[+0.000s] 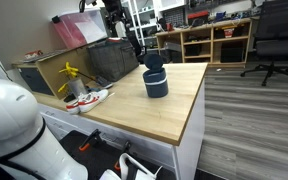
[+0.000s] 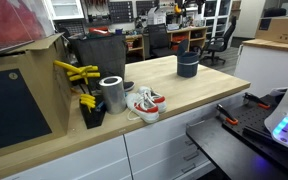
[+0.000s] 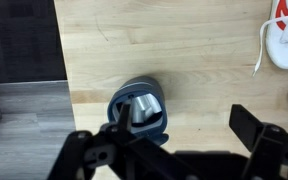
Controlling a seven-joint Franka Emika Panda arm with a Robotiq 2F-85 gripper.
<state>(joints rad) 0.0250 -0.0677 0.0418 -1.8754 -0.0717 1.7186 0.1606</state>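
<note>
- We saw the gripper [image 1: 151,60] hanging high over a dark round pot [image 1: 156,83]. Its fingers [image 3: 256,135] were spread wide in the wrist view and held nothing.
- The pot stood directly beneath the gripper, upright, with a shiny inside.
- The table [image 1: 174,118] ended near one side of the pot, with grey floor [image 3: 29,120] past that edge.
- Bare wood lay open around the gripper on the other sides.
- White-and-red shoes [image 2: 144,103] lay well apart from the gripper, just beside a silver can [image 2: 112,93].
</note>
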